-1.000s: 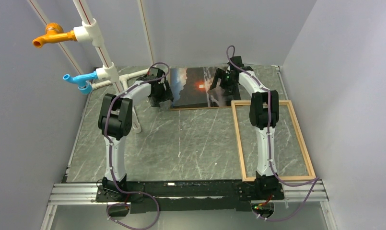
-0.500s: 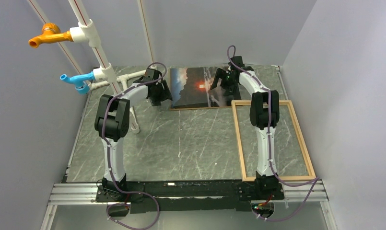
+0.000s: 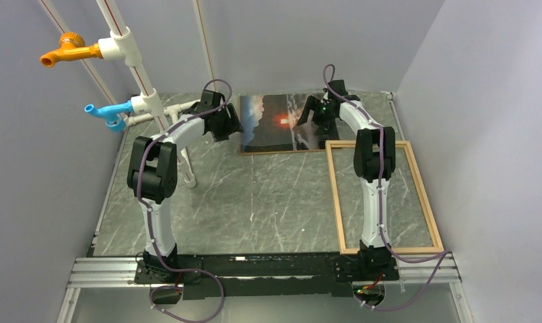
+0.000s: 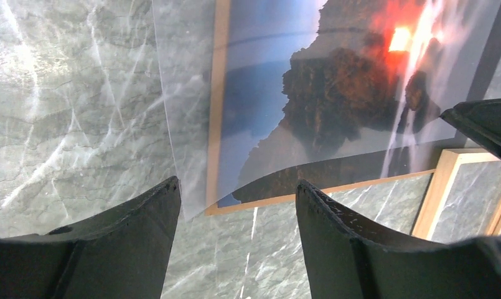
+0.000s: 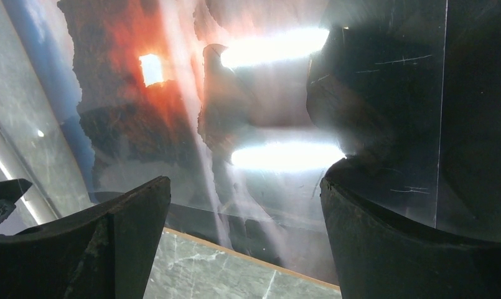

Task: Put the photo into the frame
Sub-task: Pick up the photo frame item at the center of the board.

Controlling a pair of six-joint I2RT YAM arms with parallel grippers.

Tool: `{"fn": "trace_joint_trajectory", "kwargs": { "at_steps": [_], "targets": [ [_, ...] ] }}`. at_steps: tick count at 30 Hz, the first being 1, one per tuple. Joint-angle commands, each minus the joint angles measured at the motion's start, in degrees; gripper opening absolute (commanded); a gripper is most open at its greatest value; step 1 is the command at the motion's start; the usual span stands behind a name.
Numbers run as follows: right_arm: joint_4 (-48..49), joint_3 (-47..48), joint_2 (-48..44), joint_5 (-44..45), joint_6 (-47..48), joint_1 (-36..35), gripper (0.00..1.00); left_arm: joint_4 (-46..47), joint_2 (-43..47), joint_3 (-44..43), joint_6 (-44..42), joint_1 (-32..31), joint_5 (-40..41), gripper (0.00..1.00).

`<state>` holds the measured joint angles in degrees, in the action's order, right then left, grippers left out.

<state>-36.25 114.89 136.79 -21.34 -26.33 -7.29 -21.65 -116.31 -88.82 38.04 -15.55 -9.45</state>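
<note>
The photo (image 3: 278, 121), a dark seascape with a glowing orange sun, lies face up at the far middle of the table on a brown backing board (image 3: 281, 152). A clear glossy sheet (image 4: 179, 124) lies over it, with one corner just ahead of my left fingers. The light wooden frame (image 3: 423, 195) lies flat on the right, its corner (image 4: 444, 180) touching the board. My left gripper (image 3: 233, 124) (image 4: 236, 187) hovers open off the photo's left near corner, holding nothing. Over the photo's right part my right gripper (image 3: 307, 118) (image 5: 244, 205) is open and empty.
A white pipe stand (image 3: 130, 50) with an orange tap (image 3: 62, 50) and a blue tap (image 3: 106, 111) rises at the back left, close to my left arm. Grey walls close in the table on three sides. An aluminium rail (image 3: 254, 269) runs along the near edge.
My left arm has swung its elbow to the left and its gripper has risen a little. The right gripper has barely moved.
</note>
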Motion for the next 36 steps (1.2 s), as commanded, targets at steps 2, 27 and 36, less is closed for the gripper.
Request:
{"fn": "trace_joint_trajectory", "kwargs": {
  "at_steps": [2,27,36],
  "targets": [
    [-4.2,-2.9,-1.9,-2.4,0.3,1.2,0.93,5.0,2.5,-0.5,2.7,0.0,-5.6,0.70],
    [5.1,-18.8,-16.8,-13.9,-4.7,2.6,0.95,13.3,1.6,3.7,9.5,-0.1,-8.1,0.45],
    [31.9,-36.0,-21.6,-21.9,-25.3,-0.9,1.00,13.5,1.4,2.5,9.9,-0.1,-9.0,0.45]
  ]
}}
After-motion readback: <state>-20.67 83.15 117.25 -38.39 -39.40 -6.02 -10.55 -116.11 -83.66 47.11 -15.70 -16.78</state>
